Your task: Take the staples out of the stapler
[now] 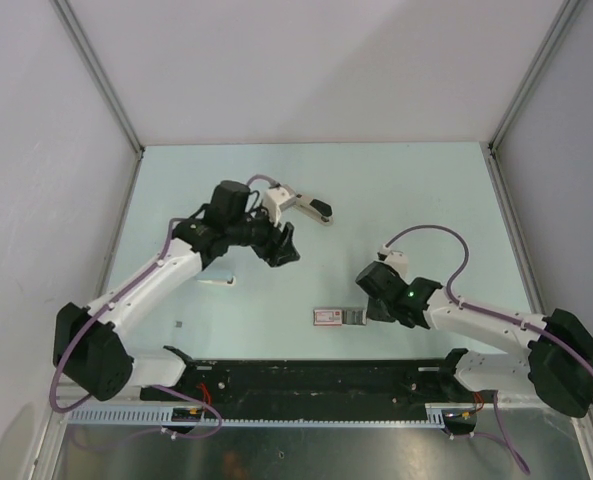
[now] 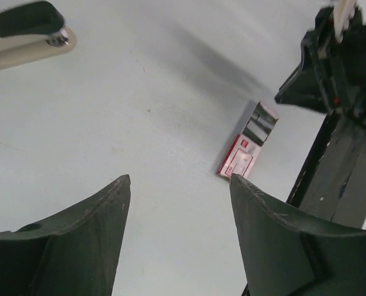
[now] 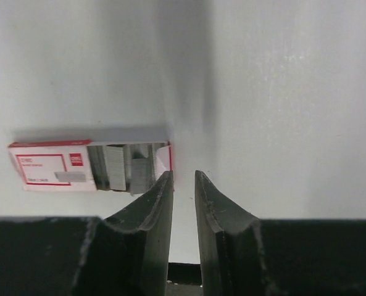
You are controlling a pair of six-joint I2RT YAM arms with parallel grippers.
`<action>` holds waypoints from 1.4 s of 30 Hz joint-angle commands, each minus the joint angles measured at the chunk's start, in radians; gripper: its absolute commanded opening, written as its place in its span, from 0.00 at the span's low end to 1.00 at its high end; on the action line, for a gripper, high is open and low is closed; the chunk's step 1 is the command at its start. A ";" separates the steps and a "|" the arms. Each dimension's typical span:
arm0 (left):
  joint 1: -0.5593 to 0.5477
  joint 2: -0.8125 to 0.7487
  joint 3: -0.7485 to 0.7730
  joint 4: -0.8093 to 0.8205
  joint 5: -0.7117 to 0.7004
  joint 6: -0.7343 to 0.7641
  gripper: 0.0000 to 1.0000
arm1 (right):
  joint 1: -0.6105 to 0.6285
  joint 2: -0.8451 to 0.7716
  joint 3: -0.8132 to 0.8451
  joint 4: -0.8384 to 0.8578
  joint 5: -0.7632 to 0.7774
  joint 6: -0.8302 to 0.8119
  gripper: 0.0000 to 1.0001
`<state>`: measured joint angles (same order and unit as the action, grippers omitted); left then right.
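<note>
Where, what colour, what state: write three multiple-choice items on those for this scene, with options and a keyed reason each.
1. The pink-and-white box lies:
A. flat on the table, right beside the right gripper
B. upright against the back wall
C. on top of an arm

2. The stapler has a top coloured:
A. red
B. black
C. blue

3. The left gripper is:
A. shut on a pen
B. shut with nothing in it
C. open with nothing between its fingers

Key:
1 A, the right wrist view shows the box lying flat by the fingertips.
2 B, the left wrist view shows a black top on a cream body.
3 C, bare table shows through the wide gap between its fingers.
</note>
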<state>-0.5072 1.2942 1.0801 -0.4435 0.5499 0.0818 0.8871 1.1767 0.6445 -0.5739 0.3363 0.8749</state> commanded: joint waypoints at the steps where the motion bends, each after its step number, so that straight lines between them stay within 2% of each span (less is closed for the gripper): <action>1: -0.084 0.037 -0.059 -0.017 -0.107 0.244 0.69 | -0.045 -0.033 -0.053 0.062 -0.072 -0.008 0.25; 8: -0.176 0.130 -0.141 -0.027 -0.179 0.463 0.66 | -0.099 -0.052 -0.108 0.139 -0.167 -0.003 0.21; 12: -0.212 0.174 -0.160 -0.030 -0.206 0.522 0.65 | -0.119 -0.028 -0.113 0.166 -0.202 -0.007 0.20; 31: -0.334 0.341 -0.109 -0.025 -0.235 0.547 0.64 | -0.170 0.025 -0.149 0.263 -0.302 -0.022 0.10; 42: -0.389 0.425 -0.072 -0.018 -0.241 0.528 0.63 | -0.156 0.048 -0.152 0.309 -0.347 0.000 0.08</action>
<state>-0.8730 1.6997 0.9802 -0.4740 0.2966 0.6014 0.7216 1.2079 0.5049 -0.2935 0.0170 0.8635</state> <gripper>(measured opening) 0.627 0.085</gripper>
